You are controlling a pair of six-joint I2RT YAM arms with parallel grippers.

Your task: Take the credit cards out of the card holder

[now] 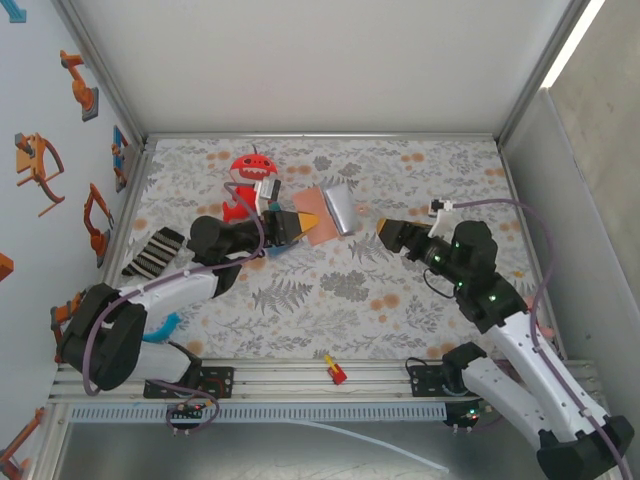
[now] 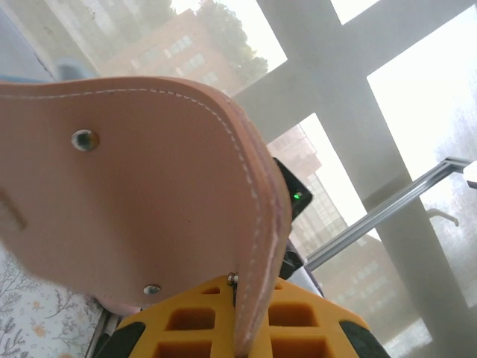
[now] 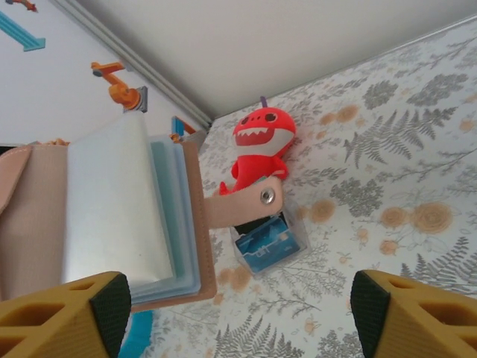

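hold tan leather bifold card holder (image 1: pixel 322 228) steady by its cover, clamped in left gripper (image 2: pixel 250 317). bring wide-spread, empty right gripper (image 3: pixel 238 317) onto pale blue-grey card stack (image 3: pixel 119 201); pinch free edge, pull straight out.

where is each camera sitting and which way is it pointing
Top external: above and behind the bases, looking down at the floral table; both arms, the left tool and the right tool show.
Left wrist: on the left arm, looking along its yellow fingers at the tan cover of the card holder clamped between them.
Right wrist: on the right arm, looking past its open fingers across the table toward the red plush toy.
Shared: all three views see the card holder.
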